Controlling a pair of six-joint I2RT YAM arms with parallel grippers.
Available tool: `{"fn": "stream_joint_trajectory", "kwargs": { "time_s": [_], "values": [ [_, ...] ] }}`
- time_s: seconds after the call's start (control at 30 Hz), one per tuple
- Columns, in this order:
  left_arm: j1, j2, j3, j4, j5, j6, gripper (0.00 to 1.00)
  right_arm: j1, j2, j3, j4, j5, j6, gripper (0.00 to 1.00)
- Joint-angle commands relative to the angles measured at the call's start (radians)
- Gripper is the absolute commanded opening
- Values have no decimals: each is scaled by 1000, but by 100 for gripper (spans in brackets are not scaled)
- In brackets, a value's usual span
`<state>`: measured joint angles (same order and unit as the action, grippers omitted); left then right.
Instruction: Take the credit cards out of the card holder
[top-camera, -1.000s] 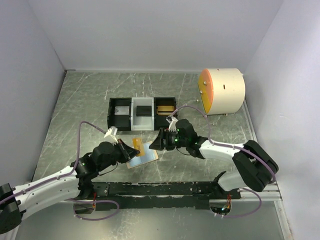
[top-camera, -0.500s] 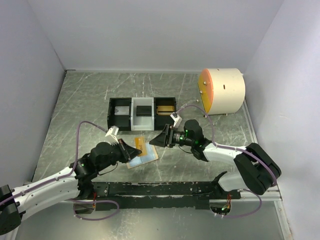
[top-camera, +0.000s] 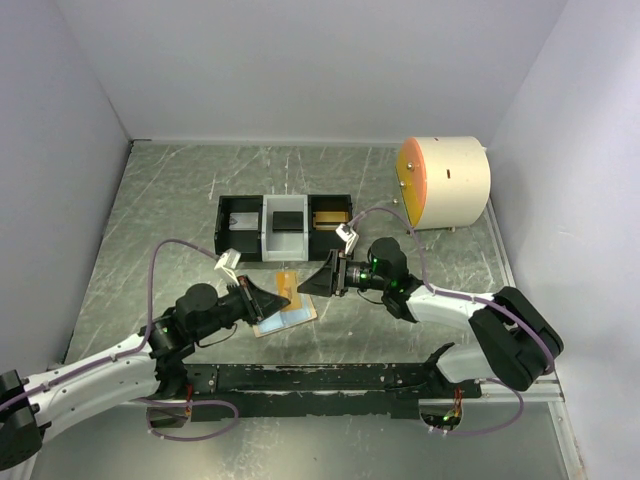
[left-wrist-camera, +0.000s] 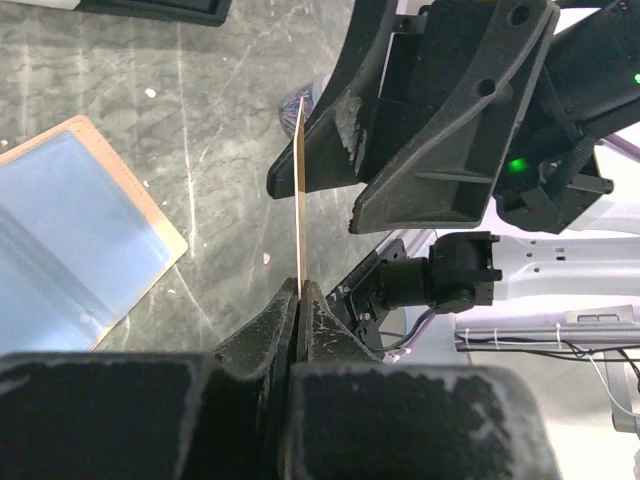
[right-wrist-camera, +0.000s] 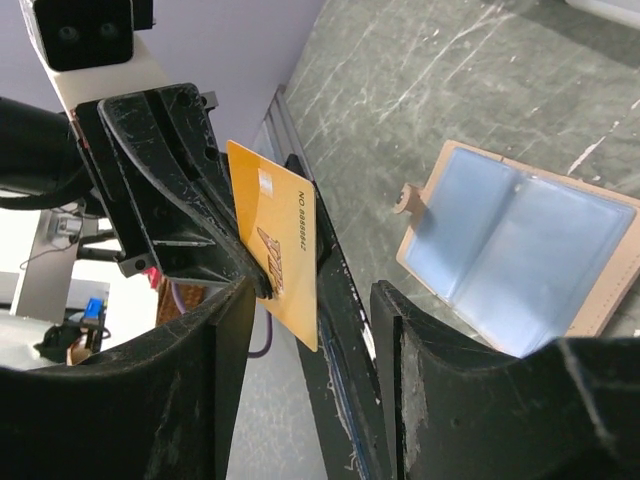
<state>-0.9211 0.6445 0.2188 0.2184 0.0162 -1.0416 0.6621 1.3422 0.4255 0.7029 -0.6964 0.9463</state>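
Observation:
My left gripper (top-camera: 270, 294) is shut on a gold credit card (top-camera: 284, 283) and holds it on edge above the table, just over the card holder (top-camera: 288, 320). The holder lies open, pale blue faces up, tan rim showing. The left wrist view shows the card (left-wrist-camera: 300, 180) edge-on, pinched at the fingertips (left-wrist-camera: 318, 300). My right gripper (top-camera: 310, 283) faces it, open. In the right wrist view the gold card (right-wrist-camera: 282, 255) stands in the gap between the fingers (right-wrist-camera: 205, 400), and no pad touches it. The open holder (right-wrist-camera: 520, 255) lies beyond.
A three-compartment black-and-white tray (top-camera: 220, 230) stands behind the grippers; a black card (top-camera: 287, 222) lies in its middle and a gold one (top-camera: 330, 218) in its right part. A white drum with an orange face (top-camera: 445, 180) sits at the back right. Walls close three sides.
My left gripper has lifted the gold card slightly. The right gripper backed off to the right, then edged toward the card, its jaws narrowing.

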Motion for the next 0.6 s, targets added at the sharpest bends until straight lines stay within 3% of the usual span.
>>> {"fn": "stream_joint_trajectory", "kwargs": {
  "time_s": [0.0, 0.33, 0.57],
  "values": [
    [-5, -27, 21, 76, 46, 25, 7, -5, -28, 39, 32, -59, -17, 50],
    [-7, -28, -1, 193, 116, 19, 7, -1, -32, 42, 82, -112, 14, 48],
    [-6, -28, 19, 173, 126, 29, 7, 2, -22, 35, 175, -129, 70, 42]
  ]
}}
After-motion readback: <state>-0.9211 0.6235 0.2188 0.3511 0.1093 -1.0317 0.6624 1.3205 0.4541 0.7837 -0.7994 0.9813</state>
